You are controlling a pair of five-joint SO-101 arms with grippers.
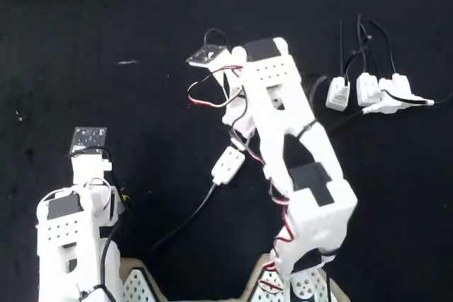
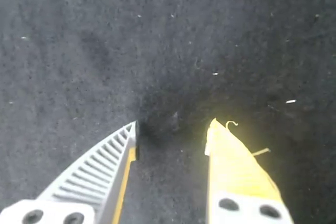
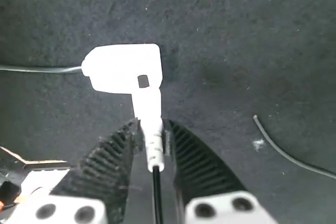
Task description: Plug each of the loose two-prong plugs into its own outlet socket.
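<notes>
White plug (image 3: 123,69) was at the white outlet block, held up in my right hand (image 3: 152,129), which pinched its neck, long axis running straight out from the grip, while my left hand (image 2: 170,129) hung released, well apart.

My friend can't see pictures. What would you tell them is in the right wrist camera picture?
The right gripper pinches the narrow neck of a white plug held above a black mat. A thin cable leaves the end of a white outlet block, and a loose wire lies nearby.
</notes>
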